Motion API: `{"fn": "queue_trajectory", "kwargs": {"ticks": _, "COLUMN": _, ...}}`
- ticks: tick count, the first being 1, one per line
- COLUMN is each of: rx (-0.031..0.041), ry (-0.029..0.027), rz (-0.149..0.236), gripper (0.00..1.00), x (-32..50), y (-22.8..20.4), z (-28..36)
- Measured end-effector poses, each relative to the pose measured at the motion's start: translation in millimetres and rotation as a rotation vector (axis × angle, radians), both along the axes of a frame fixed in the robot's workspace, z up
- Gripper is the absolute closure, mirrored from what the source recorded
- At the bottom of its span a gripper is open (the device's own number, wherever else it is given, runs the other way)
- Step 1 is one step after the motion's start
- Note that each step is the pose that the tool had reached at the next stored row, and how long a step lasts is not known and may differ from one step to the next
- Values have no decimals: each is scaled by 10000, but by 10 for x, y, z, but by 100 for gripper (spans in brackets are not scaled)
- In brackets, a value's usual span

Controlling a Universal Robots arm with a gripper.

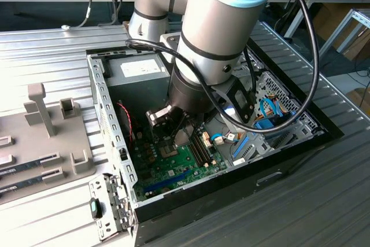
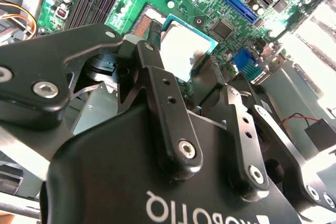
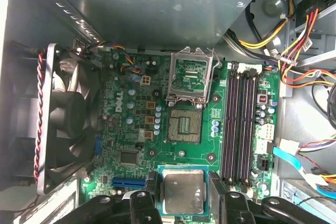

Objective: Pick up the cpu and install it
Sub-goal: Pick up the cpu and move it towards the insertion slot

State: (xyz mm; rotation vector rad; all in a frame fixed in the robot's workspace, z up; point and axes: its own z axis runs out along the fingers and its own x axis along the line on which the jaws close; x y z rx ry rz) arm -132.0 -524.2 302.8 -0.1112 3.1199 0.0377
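The cpu, a flat square chip with a silvery-grey top and a green edge, sits between the black fingers of my gripper, which is shut on it. It hangs just above the green motherboard, off to one side of the open cpu socket. The socket's silvery-grey metal frame stands flipped up beyond it. In the second wrist view the cpu shows past the finger links of the gripper. In the exterior view the gripper reaches down into the open computer case.
A black fan stands by the case wall and dark memory slots run beside the socket. The grey power supply sits at the case's far end. Loose coloured cables and a drive cage crowd the other side. A grey fixture lies outside the case.
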Motion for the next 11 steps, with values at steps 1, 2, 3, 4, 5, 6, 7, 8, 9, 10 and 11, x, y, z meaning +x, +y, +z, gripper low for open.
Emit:
{"fn": "queue_trajectory", "kwargs": {"ticks": 1, "rx": 0, "ry": 0, "rz": 0, "gripper": 53, "x": 1, "y": 0, "z": -2}}
{"fn": "queue_trajectory", "kwargs": {"ticks": 2, "rx": 0, "ry": 0, "rz": 0, "gripper": 53, "x": 2, "y": 0, "z": -5}}
{"fn": "queue_trajectory", "kwargs": {"ticks": 3, "rx": 0, "ry": 0, "rz": -1, "gripper": 53, "x": 3, "y": 0, "z": -8}}
{"fn": "queue_trajectory", "kwargs": {"ticks": 4, "rx": 1, "ry": -1, "rz": 0, "gripper": 53, "x": 4, "y": 0, "z": -11}}
{"fn": "queue_trajectory", "kwargs": {"ticks": 5, "rx": 1, "ry": -1, "rz": -1, "gripper": 53, "x": 4, "y": -1, "z": -16}}
{"fn": "queue_trajectory", "kwargs": {"ticks": 6, "rx": 0, "ry": 0, "rz": 0, "gripper": 53, "x": 4, "y": -1, "z": -23}}
{"fn": "queue_trajectory", "kwargs": {"ticks": 7, "rx": -1, "ry": 0, "rz": 0, "gripper": 53, "x": 5, "y": -1, "z": -25}}
{"fn": "queue_trajectory", "kwargs": {"ticks": 8, "rx": -1, "ry": 1, "rz": 0, "gripper": 53, "x": 4, "y": -1, "z": -26}}
{"fn": "queue_trajectory", "kwargs": {"ticks": 9, "rx": -1, "ry": 1, "rz": 0, "gripper": 53, "x": 5, "y": -1, "z": -26}}
{"fn": "queue_trajectory", "kwargs": {"ticks": 10, "rx": 0, "ry": 0, "rz": 0, "gripper": 53, "x": 5, "y": -1, "z": -27}}
{"fn": "queue_trajectory", "kwargs": {"ticks": 11, "rx": 0, "ry": 0, "rz": 0, "gripper": 53, "x": 5, "y": -1, "z": -28}}
